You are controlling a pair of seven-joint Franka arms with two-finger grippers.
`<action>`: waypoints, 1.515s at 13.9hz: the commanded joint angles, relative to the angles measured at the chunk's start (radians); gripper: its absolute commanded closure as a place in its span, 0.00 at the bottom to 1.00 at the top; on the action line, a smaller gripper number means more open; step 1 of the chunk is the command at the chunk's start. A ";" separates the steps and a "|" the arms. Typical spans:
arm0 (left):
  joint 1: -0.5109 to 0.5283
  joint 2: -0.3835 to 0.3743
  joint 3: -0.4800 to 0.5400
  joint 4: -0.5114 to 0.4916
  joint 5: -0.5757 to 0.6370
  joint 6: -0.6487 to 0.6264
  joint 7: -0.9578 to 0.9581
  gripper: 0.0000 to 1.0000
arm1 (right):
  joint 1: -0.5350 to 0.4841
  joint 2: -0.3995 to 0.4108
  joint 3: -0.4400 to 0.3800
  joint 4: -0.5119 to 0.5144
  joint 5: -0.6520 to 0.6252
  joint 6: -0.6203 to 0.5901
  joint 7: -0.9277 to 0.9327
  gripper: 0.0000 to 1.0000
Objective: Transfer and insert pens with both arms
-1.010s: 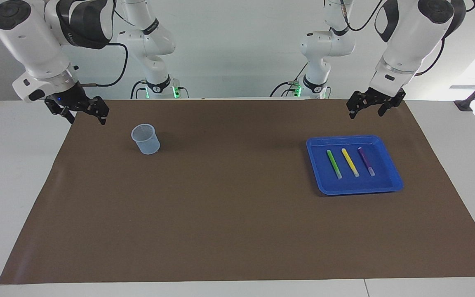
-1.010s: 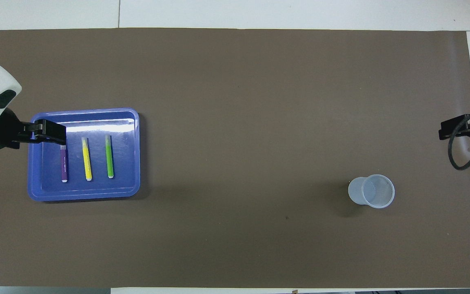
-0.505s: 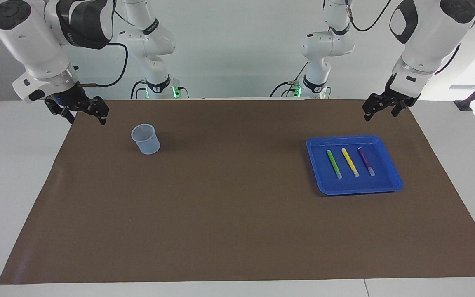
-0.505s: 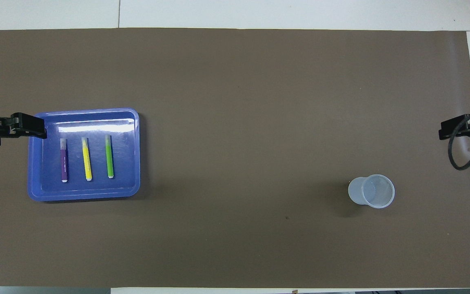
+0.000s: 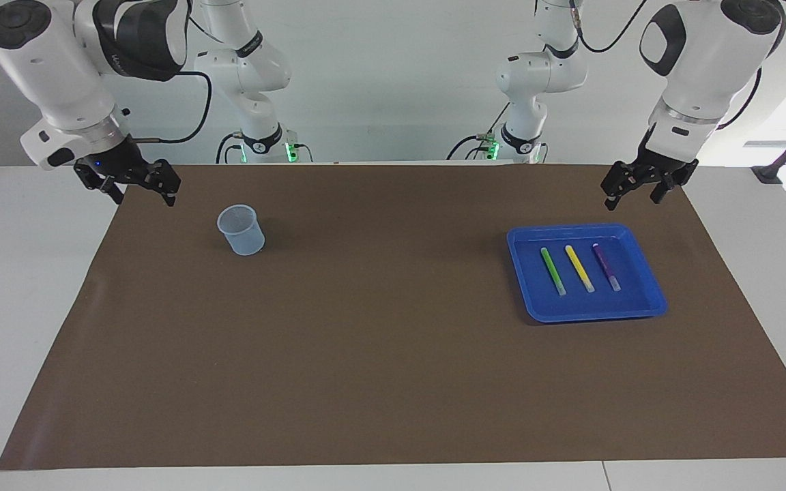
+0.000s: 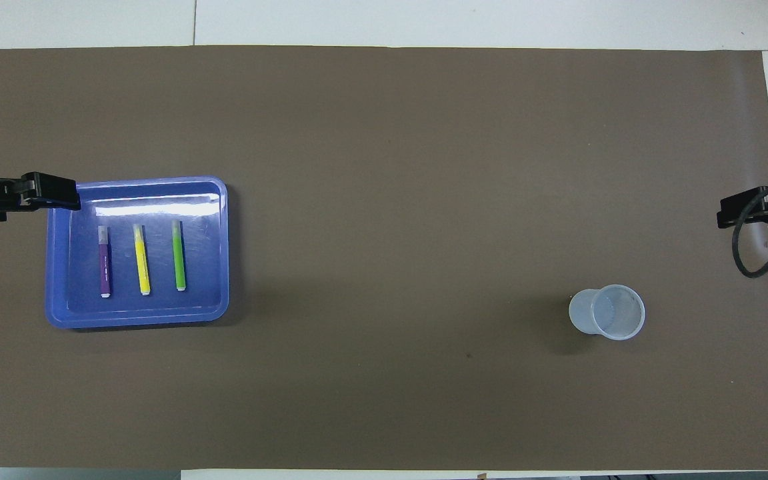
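Note:
Three pens lie side by side in a blue tray (image 5: 591, 312): green (image 5: 552, 271), yellow (image 5: 579, 268) and purple (image 5: 606, 266). In the overhead view they are purple (image 6: 105, 261), yellow (image 6: 141, 259) and green (image 6: 179, 256) in the tray (image 6: 137, 317). My left gripper (image 5: 633, 198) hangs open and empty in the air over the tray's edge toward the left arm's end (image 6: 57, 195). My right gripper (image 5: 145, 199) waits open and empty in the air over the mat's edge at the right arm's end (image 6: 731, 215), apart from the cup.
A clear plastic cup (image 5: 241, 230) stands upright on the brown mat toward the right arm's end, also in the overhead view (image 6: 607, 312). Two slimmer white arms (image 5: 256, 75) with green base lights stand at the robots' edge of the table.
My left gripper has moved from over the purple pen's end of the tray outward toward the left arm's end of the table. The right arm, pens and cup have not moved.

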 commanded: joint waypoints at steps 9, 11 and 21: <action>-0.028 -0.042 0.000 -0.040 0.010 -0.029 0.004 0.00 | -0.003 -0.022 0.000 -0.023 0.012 0.013 -0.013 0.00; -0.021 -0.042 0.000 -0.043 0.011 -0.032 0.004 0.00 | -0.003 -0.022 0.000 -0.023 0.012 0.013 -0.013 0.00; 0.094 0.004 0.008 -0.138 0.002 0.023 0.170 0.00 | -0.003 -0.022 0.000 -0.023 0.012 0.013 -0.013 0.00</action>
